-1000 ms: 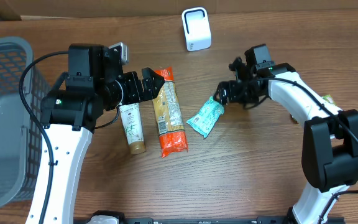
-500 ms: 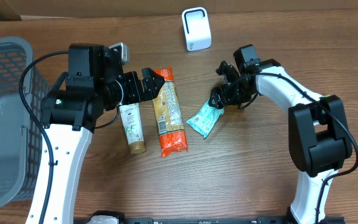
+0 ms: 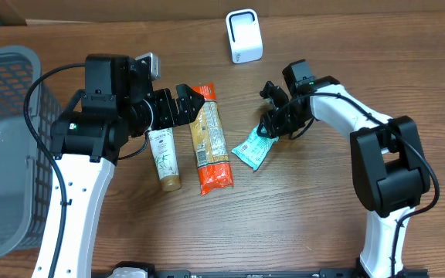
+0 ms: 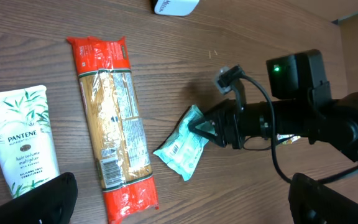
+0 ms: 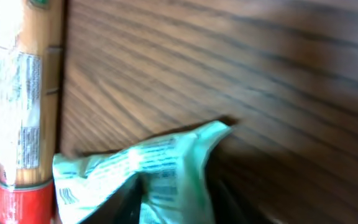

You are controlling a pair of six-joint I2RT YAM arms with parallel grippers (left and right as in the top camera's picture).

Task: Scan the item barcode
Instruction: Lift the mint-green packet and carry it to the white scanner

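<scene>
Mock shop checkout on a wooden table (image 3: 307,220): grey basket (image 3: 10,52), white scanner (image 3: 244,35), packaged pasta (image 3: 209,143).

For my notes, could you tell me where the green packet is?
Overhead, mid-table: the green packet lies just right of the pasta pack, at the right gripper's fingertips.

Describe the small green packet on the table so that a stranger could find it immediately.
On the brown wooden table, look right of the long red-and-orange pasta packet, below the white box-shaped device. The small mint-green foil pouch lies there, one end between the fingers of the right gripper. It is shorter than the pasta packet and the only wholly green one.
</scene>
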